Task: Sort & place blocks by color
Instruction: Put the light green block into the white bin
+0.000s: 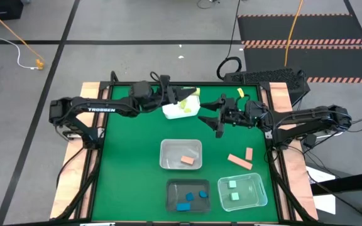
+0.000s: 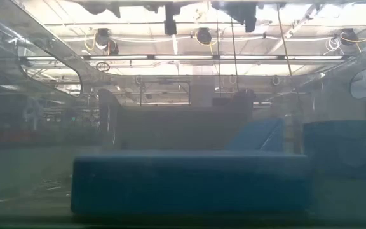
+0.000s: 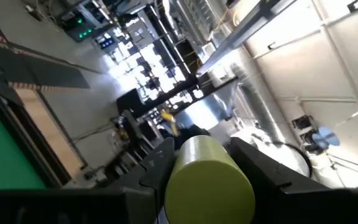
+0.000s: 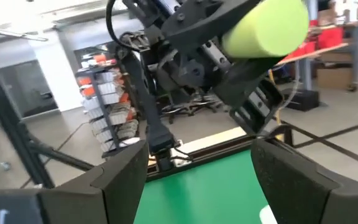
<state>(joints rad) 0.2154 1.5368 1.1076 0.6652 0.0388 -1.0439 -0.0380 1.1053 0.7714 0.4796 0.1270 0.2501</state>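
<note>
My left gripper (image 1: 189, 95) is shut on a yellow-green round bar (image 3: 207, 177) above the far side of a white tub (image 1: 173, 113), which holds other yellow-green pieces (image 1: 185, 108). The bar also shows in the right wrist view (image 4: 266, 28). My right gripper (image 1: 220, 119) is open and empty, just right of the white tub, facing my left gripper. Two salmon blocks (image 1: 239, 161) lie on the green mat. A yellow tag is on my right arm's cable. My left gripper pinches the bar's curved sides (image 3: 179, 168) between its two fingers (image 3: 157, 165). The bar is lifted clear of the table, over the white tub. The fingers come from the table's left and tip upward, since the wrist view looks at the ceiling.
A clear tub (image 1: 168, 145) holds a salmon block (image 1: 187, 161). A dark tub (image 1: 175, 188) holds blue blocks (image 1: 189, 196), one of which fills the low view (image 2: 189, 181). A clear tub (image 1: 256, 182) at the near right holds mint green blocks (image 1: 234, 190).
</note>
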